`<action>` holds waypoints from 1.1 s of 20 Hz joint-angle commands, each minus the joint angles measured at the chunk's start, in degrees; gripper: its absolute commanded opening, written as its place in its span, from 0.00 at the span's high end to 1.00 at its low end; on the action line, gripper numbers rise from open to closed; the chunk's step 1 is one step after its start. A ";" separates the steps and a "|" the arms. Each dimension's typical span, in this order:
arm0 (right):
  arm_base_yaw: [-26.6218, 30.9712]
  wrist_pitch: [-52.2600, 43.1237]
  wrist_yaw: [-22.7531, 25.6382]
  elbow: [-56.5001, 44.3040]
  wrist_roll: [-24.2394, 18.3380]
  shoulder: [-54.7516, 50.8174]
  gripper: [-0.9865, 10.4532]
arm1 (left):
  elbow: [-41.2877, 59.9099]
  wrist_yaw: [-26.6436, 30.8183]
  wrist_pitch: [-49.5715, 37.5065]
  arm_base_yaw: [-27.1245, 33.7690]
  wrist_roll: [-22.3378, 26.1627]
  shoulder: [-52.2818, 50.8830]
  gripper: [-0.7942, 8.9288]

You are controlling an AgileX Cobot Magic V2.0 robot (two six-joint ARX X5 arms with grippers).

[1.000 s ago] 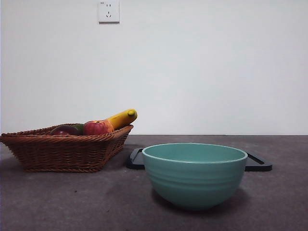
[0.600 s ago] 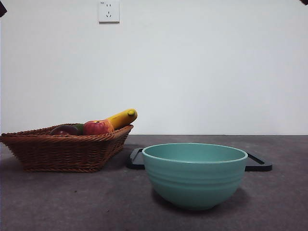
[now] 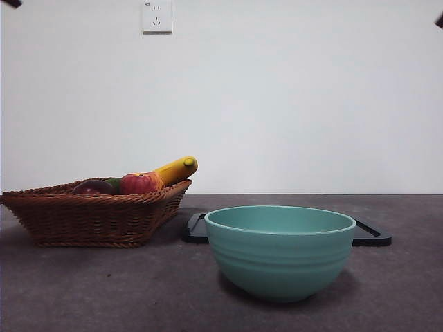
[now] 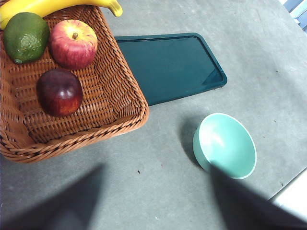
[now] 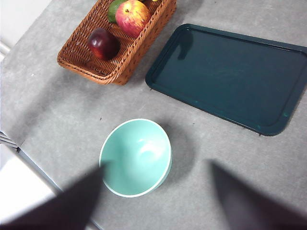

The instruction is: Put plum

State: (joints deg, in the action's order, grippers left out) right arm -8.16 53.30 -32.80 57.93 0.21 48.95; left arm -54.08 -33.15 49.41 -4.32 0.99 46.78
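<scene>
Inside the wicker basket [image 4: 120, 103], the plum [image 4: 59, 92] lies well below both raised, released, empty hands, probably nearer the left hand [image 4: 153, 201].

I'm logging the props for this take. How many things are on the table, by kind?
Fruit: 4 (plum, apple, green fruit, banana)
Basket: 1
Tray: 1
Bowl: 1
Total: 7
</scene>
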 commanded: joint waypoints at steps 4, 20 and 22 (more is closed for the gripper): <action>-0.13 -0.52 -0.20 1.11 -0.20 0.44 0.48 | -1.07 0.13 -0.66 -0.11 0.94 0.37 0.43; -0.13 -0.52 -0.20 1.11 -0.20 0.44 0.48 | -15.37 12.63 -5.70 -4.76 0.07 18.45 0.44; -0.13 -0.52 -0.20 1.11 -0.20 0.44 0.48 | -18.69 13.35 -5.70 -5.81 0.42 22.97 0.44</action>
State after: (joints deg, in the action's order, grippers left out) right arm -8.16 53.30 -32.82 57.93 0.21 48.95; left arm -71.77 -19.62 44.03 -10.13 0.82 69.19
